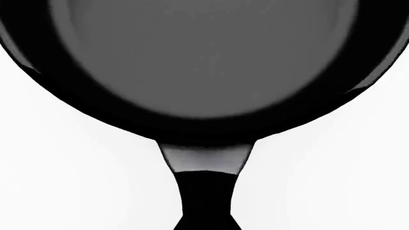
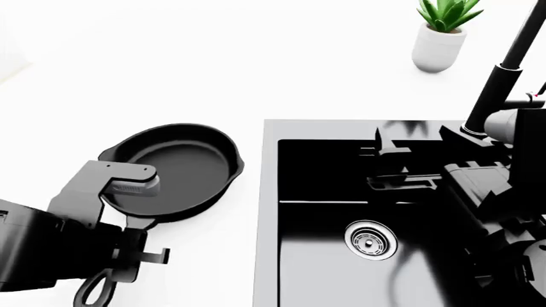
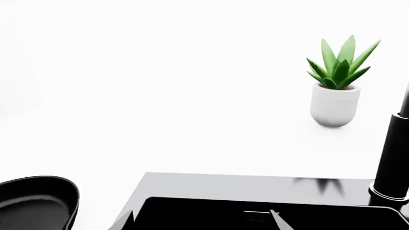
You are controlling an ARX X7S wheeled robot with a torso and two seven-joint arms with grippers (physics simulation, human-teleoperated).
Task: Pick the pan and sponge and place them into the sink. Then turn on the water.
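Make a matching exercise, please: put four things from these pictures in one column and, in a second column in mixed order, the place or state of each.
Column one:
1. pan
2. potted plant
3. drain
4. left hand

Column two:
A. on the floor of the sink basin
B. on the white counter, left of the sink
C. over the pan's handle
D. on the counter behind the sink, near the faucet

Pairs: 1-B, 2-D, 3-A, 4-C
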